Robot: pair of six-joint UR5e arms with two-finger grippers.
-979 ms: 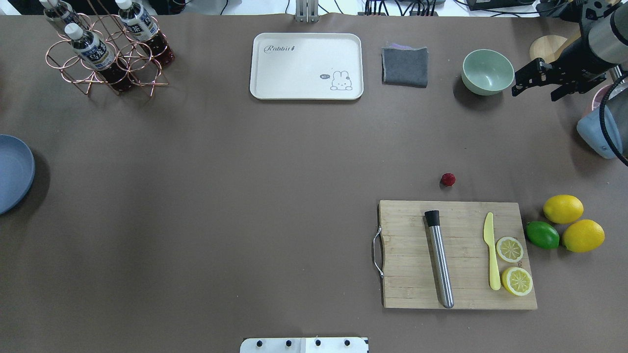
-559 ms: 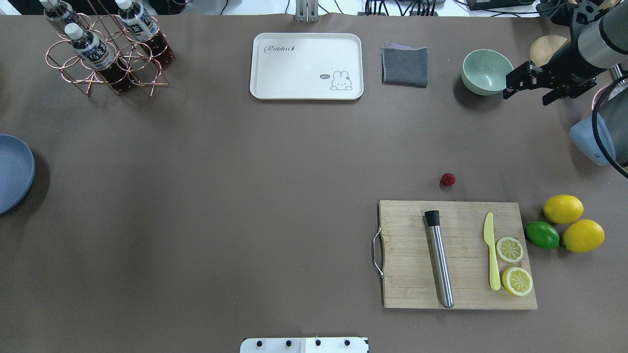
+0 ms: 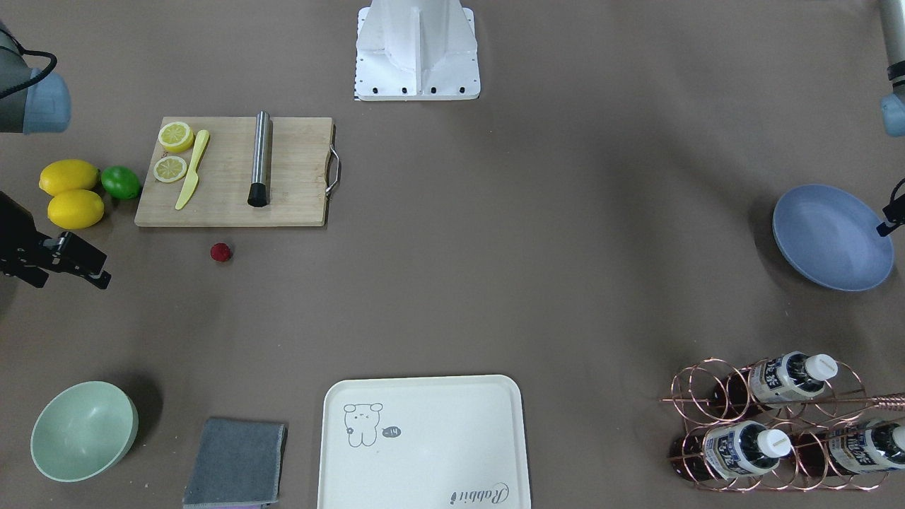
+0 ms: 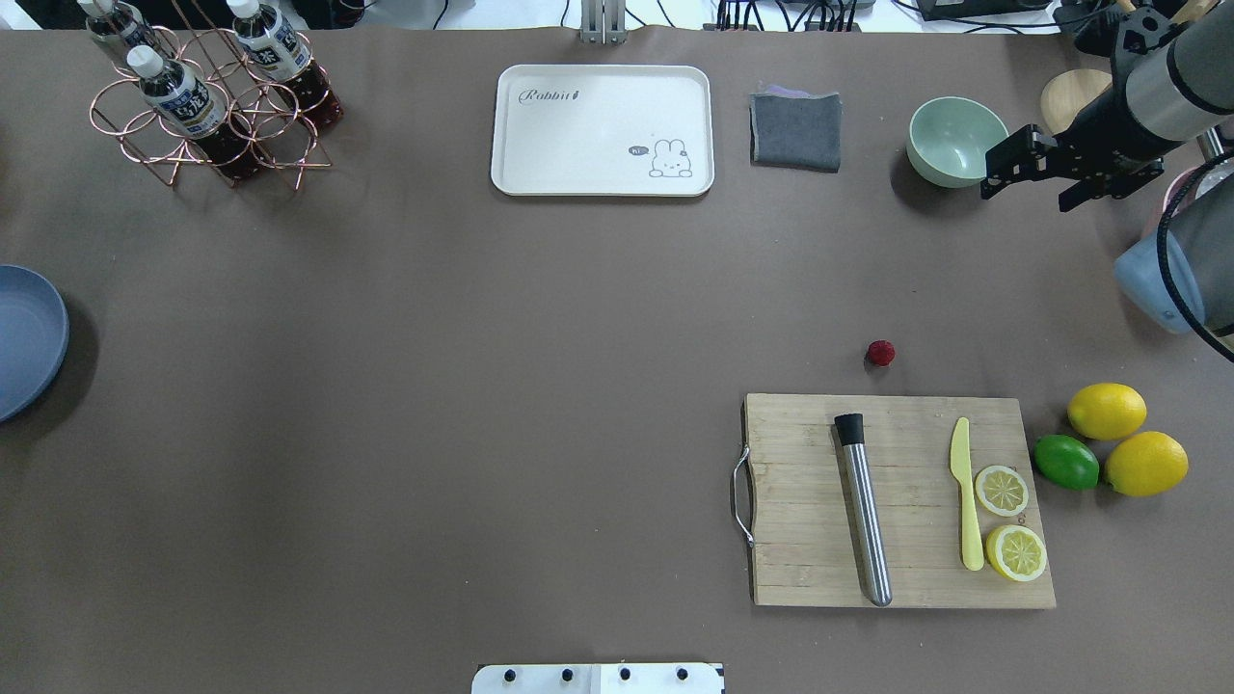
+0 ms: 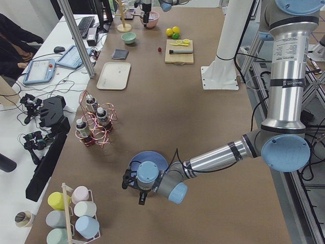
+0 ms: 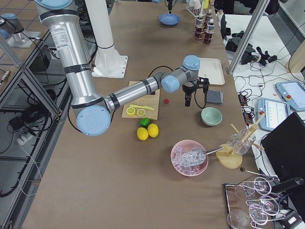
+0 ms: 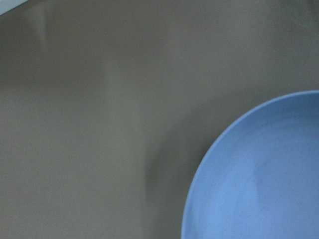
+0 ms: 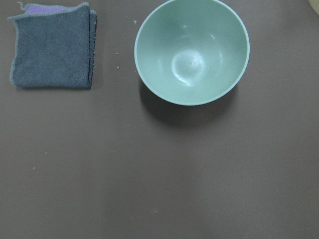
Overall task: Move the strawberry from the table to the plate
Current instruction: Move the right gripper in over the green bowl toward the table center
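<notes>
The strawberry (image 4: 880, 353) (image 3: 221, 252), small and dark red, lies alone on the brown table (image 4: 482, 386), just beyond the cutting board's far edge. My right gripper (image 4: 1027, 193) (image 3: 71, 281) hangs open and empty above the table beside the green bowl, well off to the right of the berry. The blue-grey plate (image 4: 24, 337) (image 3: 831, 237) sits empty at the table's far left edge. In the exterior left view my left gripper (image 5: 133, 190) hovers by the plate's rim (image 5: 150, 158); it is open and empty. The left wrist view holds only the plate (image 7: 259, 174) and table.
A wooden cutting board (image 4: 800, 501) carries a steel muddler, a yellow knife and two lemon halves. Two lemons (image 4: 1107, 411) and a lime lie to its right. The green bowl (image 4: 956, 140), grey cloth (image 4: 795, 130), cream tray (image 4: 603, 130) and bottle rack (image 4: 207, 106) line the far side.
My right gripper has drifted leftward and a little nearer across the overhead view, past the green bowl's right side. The strawberry and the plate have not moved.
</notes>
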